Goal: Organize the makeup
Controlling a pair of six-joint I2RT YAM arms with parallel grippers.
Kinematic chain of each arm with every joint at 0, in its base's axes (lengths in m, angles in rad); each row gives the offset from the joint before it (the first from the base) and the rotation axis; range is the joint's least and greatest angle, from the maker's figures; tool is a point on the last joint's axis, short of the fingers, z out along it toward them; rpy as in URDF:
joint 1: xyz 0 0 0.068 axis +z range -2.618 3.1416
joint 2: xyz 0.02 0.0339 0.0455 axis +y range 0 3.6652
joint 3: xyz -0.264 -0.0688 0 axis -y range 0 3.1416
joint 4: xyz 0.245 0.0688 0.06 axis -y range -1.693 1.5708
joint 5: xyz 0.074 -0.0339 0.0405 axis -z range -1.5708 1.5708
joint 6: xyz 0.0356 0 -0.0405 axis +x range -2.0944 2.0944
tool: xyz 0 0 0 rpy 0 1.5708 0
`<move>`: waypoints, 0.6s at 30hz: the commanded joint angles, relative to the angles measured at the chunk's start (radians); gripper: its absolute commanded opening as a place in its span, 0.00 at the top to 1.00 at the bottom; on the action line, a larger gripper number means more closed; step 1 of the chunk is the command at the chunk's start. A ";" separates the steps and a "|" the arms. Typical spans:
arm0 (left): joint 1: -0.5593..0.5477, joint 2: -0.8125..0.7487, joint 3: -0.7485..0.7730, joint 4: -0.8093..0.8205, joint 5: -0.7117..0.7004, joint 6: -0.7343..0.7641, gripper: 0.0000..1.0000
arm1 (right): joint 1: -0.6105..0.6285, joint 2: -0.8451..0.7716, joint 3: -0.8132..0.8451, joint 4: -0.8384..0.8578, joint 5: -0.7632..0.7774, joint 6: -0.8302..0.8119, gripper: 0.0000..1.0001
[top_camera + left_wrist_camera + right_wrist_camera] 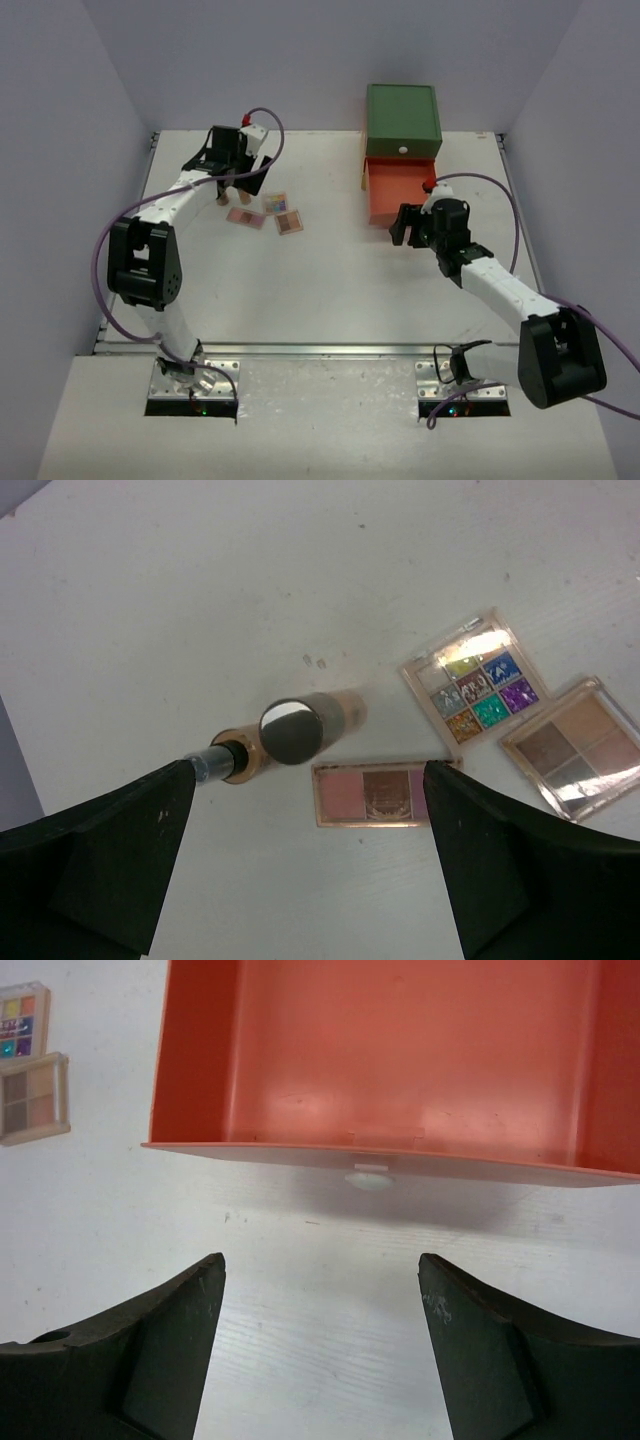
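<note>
Two small amber bottles are at the back left, one with a dark round cap (pixel 291 730) and one with a grey tip (pixel 222 761); they also show in the top view (pixel 221 200). Three flat palettes lie beside them: pink-brown (pixel 377 793), multicoloured (pixel 478 687) and brown-toned (pixel 578 742). My left gripper (pixel 310 768) is open and empty, hovering over the bottles and the pink-brown palette (pixel 246 216). My right gripper (pixel 320 1260) is open and empty, just in front of the pulled-out orange drawer (pixel 400 1155), which is empty.
The drawer chest with a green top (pixel 403 120) stands at the back right, and its orange drawer (pixel 378 205) is open toward me. A white knob (pixel 368 1178) is on the drawer front. Two palettes (pixel 33 1100) lie left of the drawer.
</note>
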 commanded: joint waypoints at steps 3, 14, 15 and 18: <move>0.009 0.143 0.145 0.011 -0.089 -0.020 0.10 | 0.001 -0.106 -0.026 -0.035 -0.021 -0.028 0.22; 0.021 0.254 0.229 -0.059 -0.049 -0.074 0.36 | 0.001 -0.171 -0.032 -0.067 -0.014 -0.057 0.22; 0.023 0.255 0.229 -0.059 -0.048 -0.077 0.41 | 0.001 -0.172 -0.033 -0.068 -0.011 -0.058 0.22; 0.024 0.265 0.236 -0.061 -0.040 -0.078 0.52 | 0.001 -0.178 -0.039 -0.068 -0.008 -0.061 0.22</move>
